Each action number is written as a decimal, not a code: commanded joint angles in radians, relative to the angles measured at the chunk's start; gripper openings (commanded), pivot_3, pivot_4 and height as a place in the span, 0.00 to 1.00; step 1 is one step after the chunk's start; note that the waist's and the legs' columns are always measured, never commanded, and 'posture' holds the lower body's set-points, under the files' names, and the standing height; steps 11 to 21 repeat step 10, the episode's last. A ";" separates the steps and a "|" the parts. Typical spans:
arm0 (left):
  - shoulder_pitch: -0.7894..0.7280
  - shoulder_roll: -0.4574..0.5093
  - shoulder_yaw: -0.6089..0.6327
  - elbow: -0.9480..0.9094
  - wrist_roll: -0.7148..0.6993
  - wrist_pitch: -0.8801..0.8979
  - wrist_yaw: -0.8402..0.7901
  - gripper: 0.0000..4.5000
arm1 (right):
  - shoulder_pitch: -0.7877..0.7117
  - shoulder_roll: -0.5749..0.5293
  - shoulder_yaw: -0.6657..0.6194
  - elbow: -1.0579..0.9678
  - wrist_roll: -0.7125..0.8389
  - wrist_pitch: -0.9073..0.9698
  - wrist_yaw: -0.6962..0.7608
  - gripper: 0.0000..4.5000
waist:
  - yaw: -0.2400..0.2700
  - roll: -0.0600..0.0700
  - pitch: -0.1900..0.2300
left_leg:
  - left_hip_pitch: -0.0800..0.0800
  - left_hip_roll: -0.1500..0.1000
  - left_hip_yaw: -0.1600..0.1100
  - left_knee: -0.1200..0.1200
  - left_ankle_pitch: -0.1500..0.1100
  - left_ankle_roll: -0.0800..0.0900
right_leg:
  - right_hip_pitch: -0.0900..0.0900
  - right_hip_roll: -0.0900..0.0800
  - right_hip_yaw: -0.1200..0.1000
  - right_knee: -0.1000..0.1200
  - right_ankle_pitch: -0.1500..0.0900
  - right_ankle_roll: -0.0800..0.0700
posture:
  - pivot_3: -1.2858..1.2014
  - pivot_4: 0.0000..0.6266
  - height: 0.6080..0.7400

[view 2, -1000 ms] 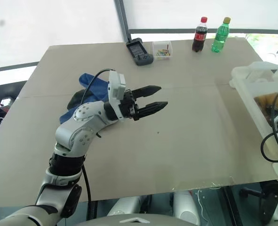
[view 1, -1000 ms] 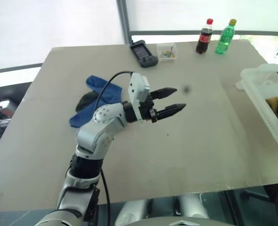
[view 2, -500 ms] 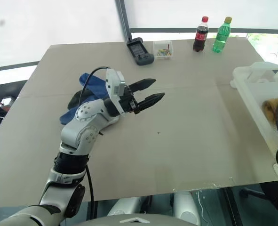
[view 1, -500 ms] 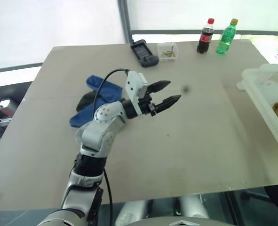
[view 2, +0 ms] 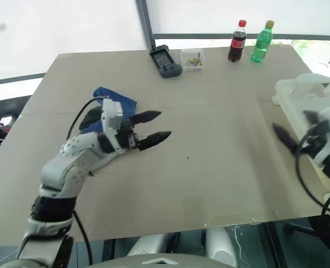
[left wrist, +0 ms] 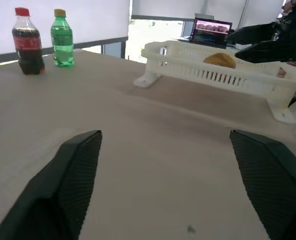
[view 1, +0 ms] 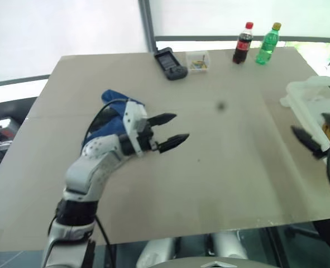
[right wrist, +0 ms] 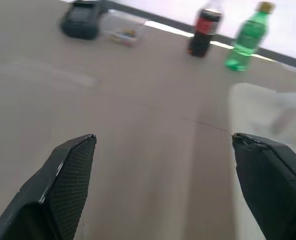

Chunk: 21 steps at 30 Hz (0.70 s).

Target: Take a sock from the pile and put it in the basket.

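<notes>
The pile shows as a royal blue sock [view 1: 118, 101] and a black sock [view 1: 100, 118] on the table's left half, partly hidden behind my left arm. My left gripper [view 1: 176, 128] hovers just right of the pile, open and empty, pointing towards the table's middle. The basket [view 1: 309, 91] is the white bin at the right edge; in the left wrist view a mustard sock [left wrist: 219, 59] lies inside it. My right gripper [view 1: 308, 123] stands open and empty over the basket's near left side, its wide-spread fingers [right wrist: 69, 174] facing across the bare table.
Along the far edge stand a cola bottle [view 1: 243, 43], a green bottle [view 1: 268, 42], a small clear box [view 1: 198, 60] and a black device [view 1: 171, 63]. A laptop [left wrist: 211, 32] glows beyond the basket.
My left gripper has drawn back leftward and lower, close to the pile, and opened wider. My right gripper has swung in from the right edge and opened; the mustard sock stays in the basket.
</notes>
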 commanded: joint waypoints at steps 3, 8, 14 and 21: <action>0.195 0.118 0.171 -0.130 -0.059 0.021 -0.029 0.97 | 0.124 -0.004 0.009 0.014 -0.100 -0.162 0.125 1.00 | 0.006 0.000 0.001 | 0.000 0.000 0.000 0.000 0.000 0.001 | 0.001 -0.001 0.000 -0.002 0.000 0.000 | 0.52 0.24 1.00; 0.349 0.191 0.311 -0.191 -0.125 0.054 -0.060 0.97 | 0.200 0.000 0.005 0.036 -0.128 -0.230 0.201 1.00 | 0.013 0.001 0.001 | 0.002 0.000 0.000 0.000 -0.001 0.000 | 0.004 -0.001 -0.001 -0.004 0.000 0.000 | 0.52 0.24 1.00; 0.390 0.212 0.348 -0.195 -0.148 0.068 -0.078 0.97 | 0.209 0.001 0.012 0.038 -0.120 -0.234 0.221 1.00 | 0.014 0.001 0.001 | 0.002 0.000 0.000 0.000 -0.002 -0.001 | 0.004 -0.001 -0.001 -0.004 0.000 0.000 | 0.52 0.24 1.00; 0.390 0.212 0.348 -0.195 -0.148 0.068 -0.078 0.97 | 0.209 0.001 0.012 0.038 -0.120 -0.234 0.221 1.00 | 0.014 0.001 0.001 | 0.002 0.000 0.000 0.000 -0.002 -0.001 | 0.004 -0.001 -0.001 -0.004 0.000 0.000 | 0.52 0.24 1.00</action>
